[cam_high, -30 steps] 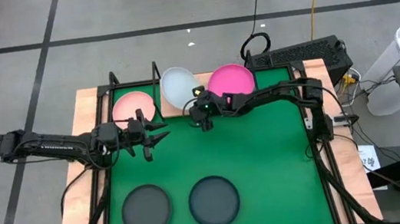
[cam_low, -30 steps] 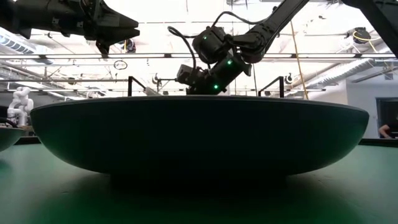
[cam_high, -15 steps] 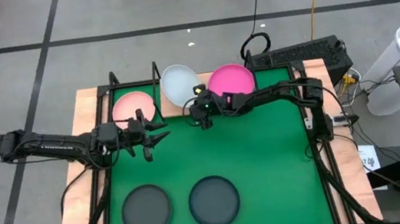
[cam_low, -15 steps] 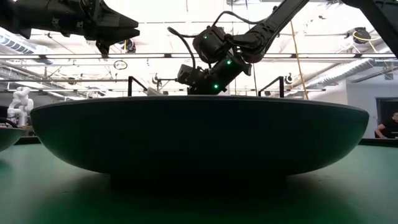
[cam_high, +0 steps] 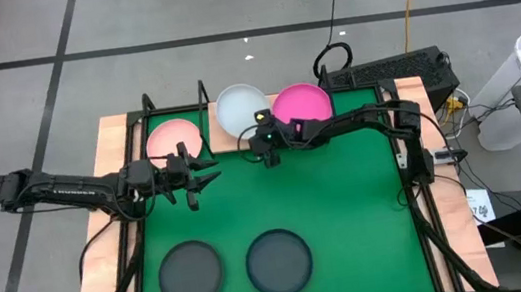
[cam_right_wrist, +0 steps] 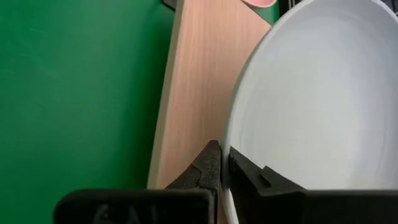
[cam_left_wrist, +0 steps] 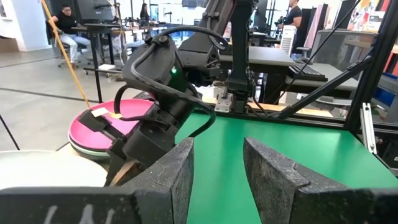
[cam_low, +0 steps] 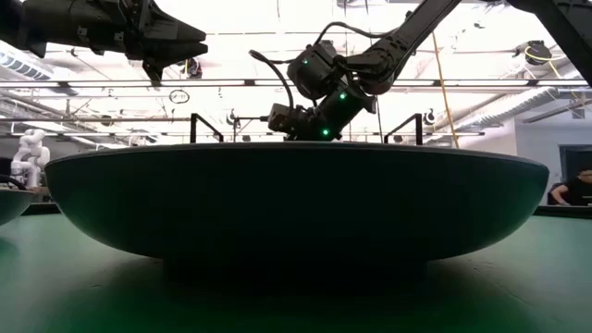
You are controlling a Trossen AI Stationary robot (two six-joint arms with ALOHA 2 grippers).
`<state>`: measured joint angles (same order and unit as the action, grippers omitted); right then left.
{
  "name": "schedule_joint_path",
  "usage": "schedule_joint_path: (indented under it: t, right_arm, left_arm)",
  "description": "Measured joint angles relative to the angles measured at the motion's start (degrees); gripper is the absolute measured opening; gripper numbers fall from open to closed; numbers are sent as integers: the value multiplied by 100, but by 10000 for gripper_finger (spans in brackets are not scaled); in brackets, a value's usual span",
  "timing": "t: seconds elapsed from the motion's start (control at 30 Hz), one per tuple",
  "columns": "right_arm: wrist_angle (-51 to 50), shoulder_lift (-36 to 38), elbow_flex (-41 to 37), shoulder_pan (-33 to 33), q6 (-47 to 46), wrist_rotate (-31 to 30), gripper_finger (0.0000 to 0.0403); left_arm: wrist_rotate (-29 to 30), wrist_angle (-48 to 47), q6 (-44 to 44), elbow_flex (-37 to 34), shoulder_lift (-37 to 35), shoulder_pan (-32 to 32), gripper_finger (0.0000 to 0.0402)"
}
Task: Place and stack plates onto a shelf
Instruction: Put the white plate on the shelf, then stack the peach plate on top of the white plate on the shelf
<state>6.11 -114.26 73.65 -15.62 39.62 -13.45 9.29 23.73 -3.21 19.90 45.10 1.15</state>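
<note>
Plates are going onto the shelf (cam_high: 230, 140) at the table's far edge; the right gripper (cam_high: 262, 144) pinches the rim of the white plate (cam_high: 239, 108), its two fingertips (cam_right_wrist: 211, 163) clamped on either side of the edge, as the right wrist view shows; the white plate sits partly over the shelf's bare wood, between the light pink plate (cam_high: 175, 137) on the green mat and the hot pink plate (cam_high: 299, 104), which lies just beside the shelf's end; two dark plates (cam_high: 278, 262) rest on the green mat (cam_high: 350, 215) near the front, well apart from the shelf; the left gripper (cam_high: 207, 182) hovers over the mat just in front of the light pink plate, fingers (cam_left_wrist: 168, 171) spread and holding nothing. The step in hand looks like settling the white plate on the board; doing it well likely means keeping the plate level, moving it fully over the wood so no rim hangs off the back, lowering it until it bears flat, and only then letting go; the clearance to both pink plates looks slim, so a slow, straight approach seems wise, with the left arm kept out of the path.
</note>
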Motion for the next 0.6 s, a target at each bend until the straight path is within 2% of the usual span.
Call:
schedule_joint_path:
  t: [0.1,0.43,0.6]
  right_arm:
    - [-5,0,0,4,4,20,16]
    - [78,0,0,24,-71,167,86]
    - [107,189,-11,192,-69,141,102]
  left_arm:
    - [-1,0,-8,0,0,0,143]
    - [-1,0,-10,0,0,0,143]
    - [-1,-1,-10,0,0,0,143]
